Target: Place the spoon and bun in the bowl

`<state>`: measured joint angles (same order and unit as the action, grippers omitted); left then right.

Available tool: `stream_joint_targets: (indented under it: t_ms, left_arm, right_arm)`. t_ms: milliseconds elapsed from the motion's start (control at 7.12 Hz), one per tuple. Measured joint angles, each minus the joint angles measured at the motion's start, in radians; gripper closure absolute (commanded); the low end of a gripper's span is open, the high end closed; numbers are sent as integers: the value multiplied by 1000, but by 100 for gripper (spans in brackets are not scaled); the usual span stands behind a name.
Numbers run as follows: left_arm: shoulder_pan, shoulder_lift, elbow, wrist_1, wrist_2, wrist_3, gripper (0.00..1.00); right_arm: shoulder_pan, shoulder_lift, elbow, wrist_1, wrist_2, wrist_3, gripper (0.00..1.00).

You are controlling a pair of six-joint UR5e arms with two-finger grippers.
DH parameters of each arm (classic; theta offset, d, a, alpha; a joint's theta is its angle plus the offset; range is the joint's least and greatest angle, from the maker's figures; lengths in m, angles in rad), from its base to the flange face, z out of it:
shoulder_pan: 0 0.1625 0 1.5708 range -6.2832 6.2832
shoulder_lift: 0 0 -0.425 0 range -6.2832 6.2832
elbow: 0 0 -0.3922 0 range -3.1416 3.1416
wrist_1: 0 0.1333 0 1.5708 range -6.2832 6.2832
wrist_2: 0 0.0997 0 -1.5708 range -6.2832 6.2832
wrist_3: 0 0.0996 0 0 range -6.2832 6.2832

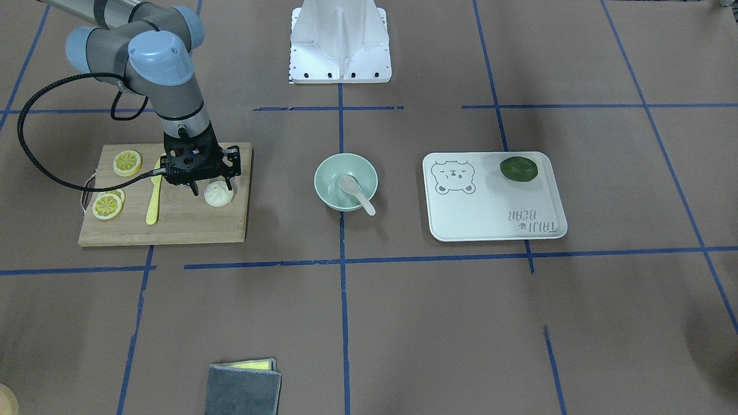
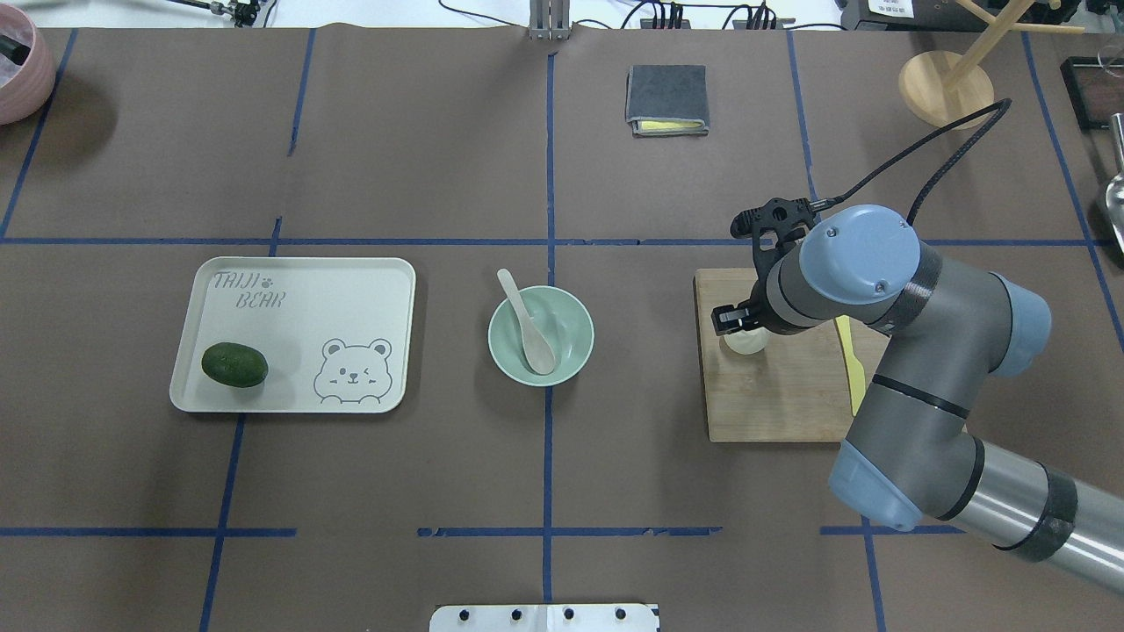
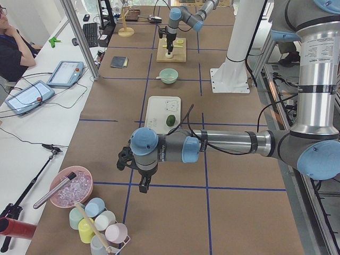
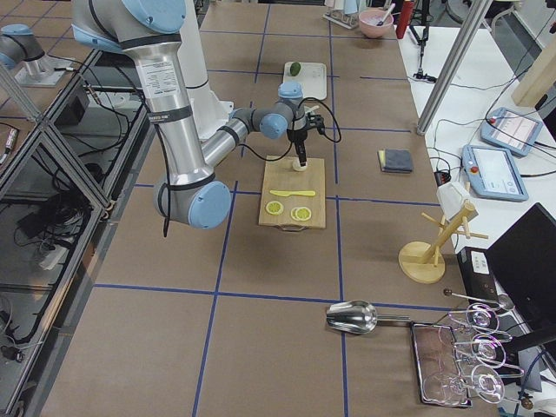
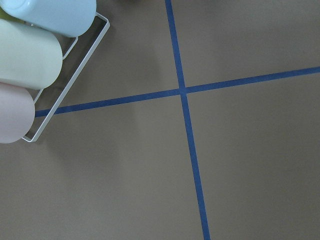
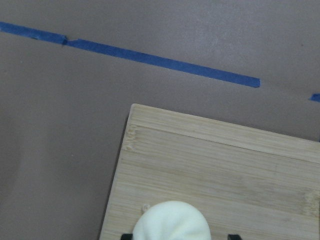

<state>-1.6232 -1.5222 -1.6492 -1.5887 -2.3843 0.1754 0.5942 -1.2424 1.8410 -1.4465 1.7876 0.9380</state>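
Note:
The mint-green bowl (image 1: 346,182) stands at the table's middle, also in the overhead view (image 2: 541,335). The off-white spoon (image 1: 356,193) lies in it, scoop inside and handle over the rim. The white bun (image 1: 218,195) sits on the wooden cutting board (image 1: 190,222). My right gripper (image 1: 212,187) is down over the bun, open, with one finger on each side of it. In the right wrist view the bun (image 6: 171,223) sits between the two fingertips (image 6: 127,236). My left gripper (image 3: 142,184) shows only in the exterior left view, far from these; it is open.
Lemon slices (image 1: 127,162) and a yellow plastic knife (image 1: 154,199) lie on the board. A white bear-printed tray (image 1: 496,213) holds a green avocado (image 1: 518,169). A folded grey cloth (image 1: 243,387) lies near the operators' edge. A wire rack of pastel cups (image 5: 26,60) is beside the left wrist.

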Motion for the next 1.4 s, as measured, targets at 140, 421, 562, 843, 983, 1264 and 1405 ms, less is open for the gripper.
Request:
stream_joint_targets:
  t_ms: [140,421,562,843,983,1264,1405]
  left_arm:
    - [0,-1,0,0,0,0,0]
    - [0,-1,0,0,0,0,0]
    - [0,-1,0,0,0,0,0]
    - [0,-1,0,0,1,0,0]
    - [0,-1,0,-1,1,1,0]
    - [0,-1,-1,-1,0,1,0]
    - [0,-2,-2,0,0,1,0]
  right_arm:
    - [-4,2,-3,0,0,1,61]
    - [-8,5,-9,0,-1,2,72]
    - [-9,5,-13,0,-1,2,77]
    - [-12,5,-16,0,0,2,100]
    - [-12,7,-17,0,-1,3,100]
    - [-13,35,-15,-3,-3,37,100]
    - [-14,77,-15,-17,-5,66,100]
